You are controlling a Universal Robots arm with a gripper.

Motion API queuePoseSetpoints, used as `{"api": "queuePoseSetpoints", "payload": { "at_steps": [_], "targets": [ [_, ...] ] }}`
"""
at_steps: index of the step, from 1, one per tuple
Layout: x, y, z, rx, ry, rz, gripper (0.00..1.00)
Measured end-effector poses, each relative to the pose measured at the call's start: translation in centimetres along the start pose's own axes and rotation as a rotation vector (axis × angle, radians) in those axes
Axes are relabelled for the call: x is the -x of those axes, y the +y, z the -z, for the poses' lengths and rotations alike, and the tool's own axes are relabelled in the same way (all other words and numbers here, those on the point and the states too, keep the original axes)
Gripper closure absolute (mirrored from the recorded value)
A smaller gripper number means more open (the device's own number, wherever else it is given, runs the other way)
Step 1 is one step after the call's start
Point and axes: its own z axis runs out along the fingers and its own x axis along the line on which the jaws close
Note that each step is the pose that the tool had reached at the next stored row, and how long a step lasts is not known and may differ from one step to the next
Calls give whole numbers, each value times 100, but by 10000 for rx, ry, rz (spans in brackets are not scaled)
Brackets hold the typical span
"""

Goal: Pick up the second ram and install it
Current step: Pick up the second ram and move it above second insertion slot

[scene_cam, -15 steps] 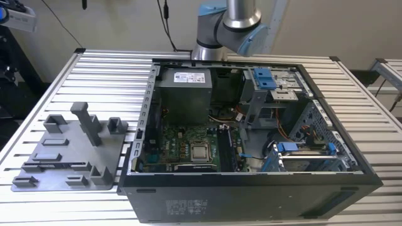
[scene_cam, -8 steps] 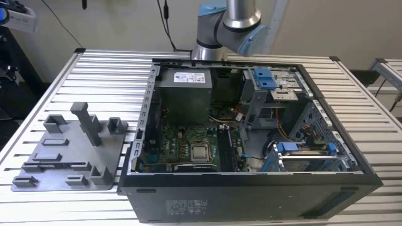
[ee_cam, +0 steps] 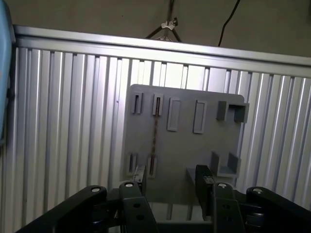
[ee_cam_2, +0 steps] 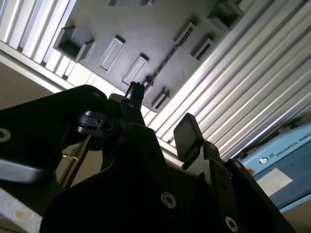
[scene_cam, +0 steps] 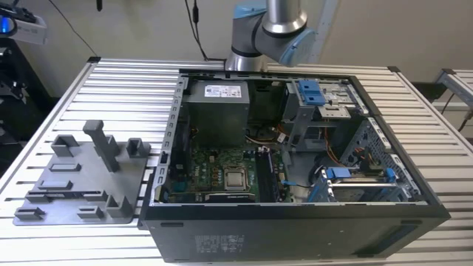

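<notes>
The second ram (ee_cam: 155, 136) stands on its edge in a slot of the grey holder tray (ee_cam: 184, 145), seen as a thin dark strip. In the second wrist view the ram (ee_cam_2: 167, 56) runs across the same tray (ee_cam_2: 146, 34). My gripper (ee_cam: 171, 179) hangs high above the tray, open, with nothing between its black fingers (ee_cam: 201, 177). The second wrist view also shows the gripper (ee_cam_2: 160, 116) open, well clear of the ram. In the exterior view the tray (scene_cam: 74, 177) lies to the left of the open computer case (scene_cam: 296, 149).
The open case holds a motherboard (scene_cam: 221, 172), a power supply (scene_cam: 216, 108) and blue drive brackets (scene_cam: 310, 91). The arm (scene_cam: 273, 27) rises behind the case. Everything rests on a ribbed metal table (scene_cam: 118, 94). Upright posts (scene_cam: 99, 141) stick up from the tray.
</notes>
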Motion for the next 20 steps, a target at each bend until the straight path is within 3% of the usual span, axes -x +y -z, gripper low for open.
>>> {"api": "queuePoseSetpoints", "payload": {
  "at_steps": [14, 20],
  "targets": [
    [-2, 0, -205, 1, -5, -1, 46],
    [-4, -1, -310, -4, -52, 3, 46]
  ]
}}
